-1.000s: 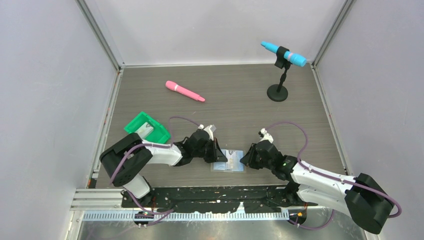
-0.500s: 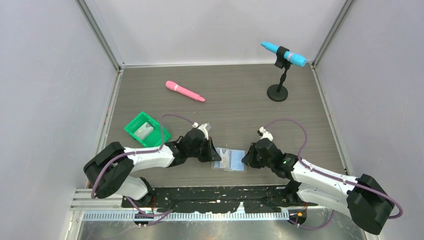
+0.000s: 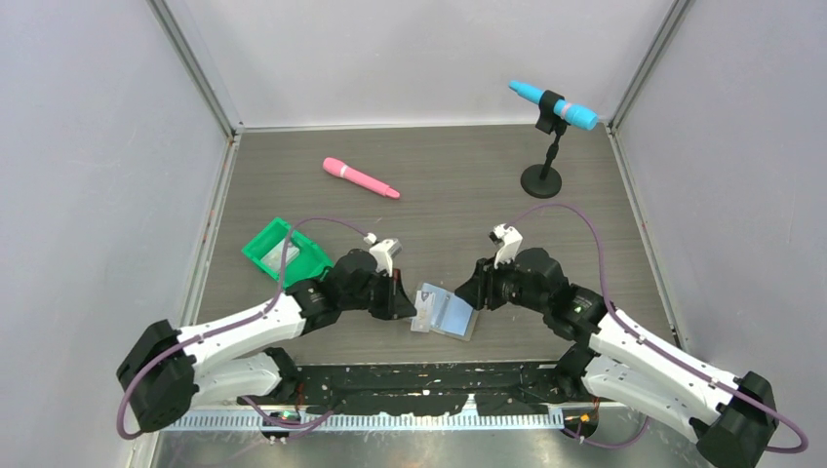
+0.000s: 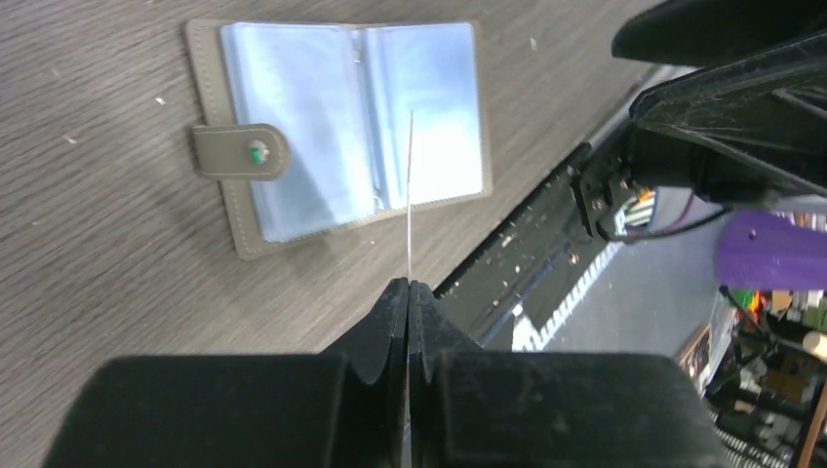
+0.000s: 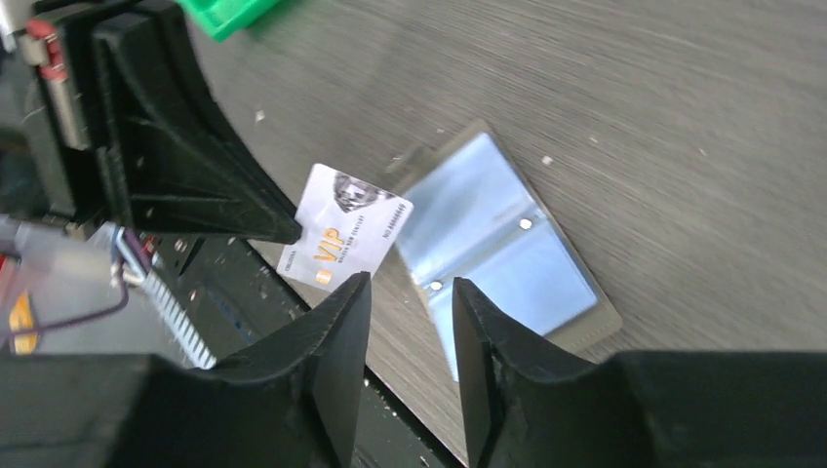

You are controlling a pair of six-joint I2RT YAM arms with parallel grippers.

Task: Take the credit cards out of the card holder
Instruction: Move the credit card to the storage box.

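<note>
The left hand (image 4: 408, 288) is clamped shut on one credit card (image 5: 343, 239), its two black fingers pinching a short strip along one edge. The card juts out free of the pockets and clear of the card holder (image 4: 293, 117), which lies open and flat on the tabletop (image 3: 449, 185) just below. The right hand (image 5: 410, 283) hovers over the holder's far right corner with its fingers apart and nothing between them. Whether it touches the holder I cannot tell.

The grip looks to be the weak point. The card is thin, stiff, glossy plastic held only at its margin, so a quick swing toward the green tray (image 3: 261, 237) could let it pivot or slide out. A tilted arrival could catch the tray's raised wall, or land the card askew on the pale card (image 3: 283, 251) already lying inside. The holder is light and nothing visibly pins it, so a brush from either hand would probably skate it across the smooth wood-grain surface.

The holder has a soft grey cover with stitched edges, a snap tab (image 4: 239, 153) folded over one side, and limp, pale blue translucent sleeves that shine under the light. The two open sleeves look empty. Leaves beneath could hide more cards.
</note>
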